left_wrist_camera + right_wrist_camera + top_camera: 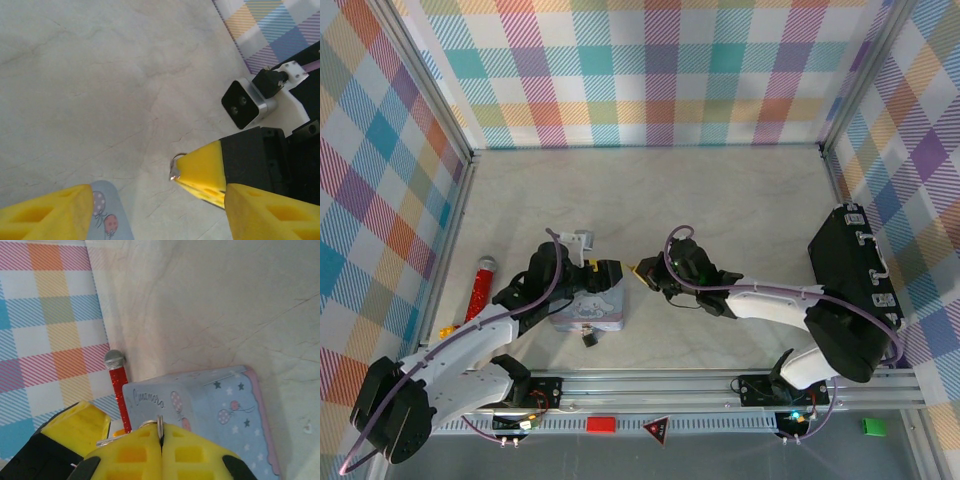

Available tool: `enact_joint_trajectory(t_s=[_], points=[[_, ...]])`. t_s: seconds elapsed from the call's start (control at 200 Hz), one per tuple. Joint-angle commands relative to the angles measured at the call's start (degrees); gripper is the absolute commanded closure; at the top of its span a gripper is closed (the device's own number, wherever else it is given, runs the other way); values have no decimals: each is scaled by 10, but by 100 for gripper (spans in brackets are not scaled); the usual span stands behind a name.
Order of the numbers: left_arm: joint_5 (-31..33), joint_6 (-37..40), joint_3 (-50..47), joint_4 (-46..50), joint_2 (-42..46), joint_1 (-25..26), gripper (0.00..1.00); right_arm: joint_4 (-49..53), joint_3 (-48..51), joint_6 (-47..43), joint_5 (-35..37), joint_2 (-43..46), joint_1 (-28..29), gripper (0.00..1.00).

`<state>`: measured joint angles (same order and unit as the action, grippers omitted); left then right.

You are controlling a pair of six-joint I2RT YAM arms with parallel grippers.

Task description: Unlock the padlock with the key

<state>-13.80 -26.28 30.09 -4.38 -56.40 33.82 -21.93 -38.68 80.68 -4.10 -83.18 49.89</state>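
A thin metal key [160,421] with a small ring is pinched between the tips of my right gripper [161,435], which is shut on it. That gripper [642,268] hovers just right of the pastel cartoon tin [588,308]. The key [174,170] glints at the right gripper's yellow fingertip [202,170] in the left wrist view. My left gripper [608,272] sits over the tin's far right corner, open [157,212], with a corner of the tin [107,212] beside its left finger. A tiny dark padlock [590,340] lies on the table just in front of the tin.
A red glitter toy microphone [480,290] [118,390] lies by the left wall, with a small yellow-orange piece [445,330] below it. Checked walls [650,70] close off three sides. The marble tabletop [720,200] stretches bare behind both grippers.
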Motion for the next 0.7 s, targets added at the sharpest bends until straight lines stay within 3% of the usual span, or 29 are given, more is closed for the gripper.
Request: enact_joint_trajectory(t_s=[0.0, 0.395, 0.695], points=[[-13, -2, 19, -34, -8, 8, 35, -52, -11, 13, -22, -7, 3, 100], [-17, -8, 21, -51, -29, 20, 63, -94, -17, 18, -47, -34, 8, 100], [-11, -4, 25, -48, -43, 20, 70, -78, -26, 6, -43, -30, 11, 100]])
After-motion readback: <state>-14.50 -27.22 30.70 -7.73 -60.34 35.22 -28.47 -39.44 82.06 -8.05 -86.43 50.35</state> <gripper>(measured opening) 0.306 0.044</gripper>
